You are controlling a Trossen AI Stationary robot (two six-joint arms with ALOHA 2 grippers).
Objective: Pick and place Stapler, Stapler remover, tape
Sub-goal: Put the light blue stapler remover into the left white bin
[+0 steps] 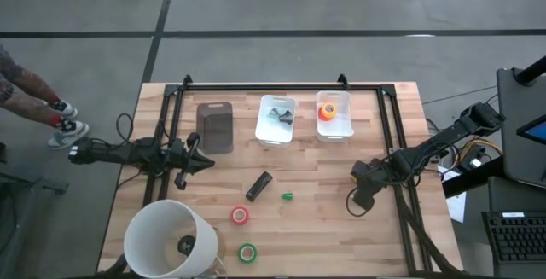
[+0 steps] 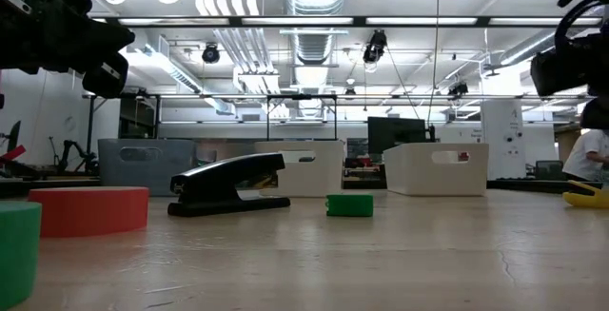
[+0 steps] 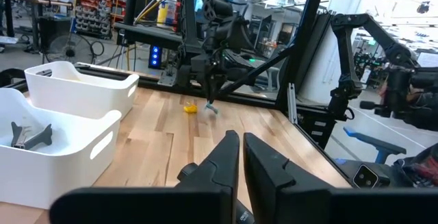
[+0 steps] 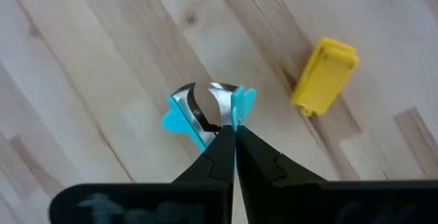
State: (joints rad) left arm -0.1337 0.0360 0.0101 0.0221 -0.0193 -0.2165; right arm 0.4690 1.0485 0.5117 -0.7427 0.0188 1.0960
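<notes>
My right gripper (image 4: 233, 129) points down at the table's right side (image 1: 358, 177), shut on a small blue staple remover (image 4: 205, 111) with metal claws. A yellow piece (image 4: 325, 75) lies on the wood just beside it. The black stapler (image 1: 258, 186) lies flat mid-table, a tiny green piece (image 1: 287, 196) next to it. A red tape roll (image 1: 240, 216) and a green tape roll (image 1: 246, 252) lie flat nearer the front edge. My left gripper (image 3: 241, 138) rests shut and level at the table's left side (image 1: 203, 161), holding nothing. My right gripper pinches the staple remover's blue plastic grip (image 4: 236, 111) between its two fingertips, coming steeply from above. The metal claws (image 4: 188, 104) stick out past the fingers. Whether the remover is clear of the wood, I cannot tell.
At the back stand a dark grey bin (image 1: 215, 127), a white bin (image 1: 266, 134) with dark staple removers, and a white bin (image 1: 341, 132) with an orange-yellow tape roll (image 1: 327, 110). A big white cone-shaped thing (image 1: 162, 236) fills the front left corner. A person's shoes (image 1: 64, 130) show off the left edge.
</notes>
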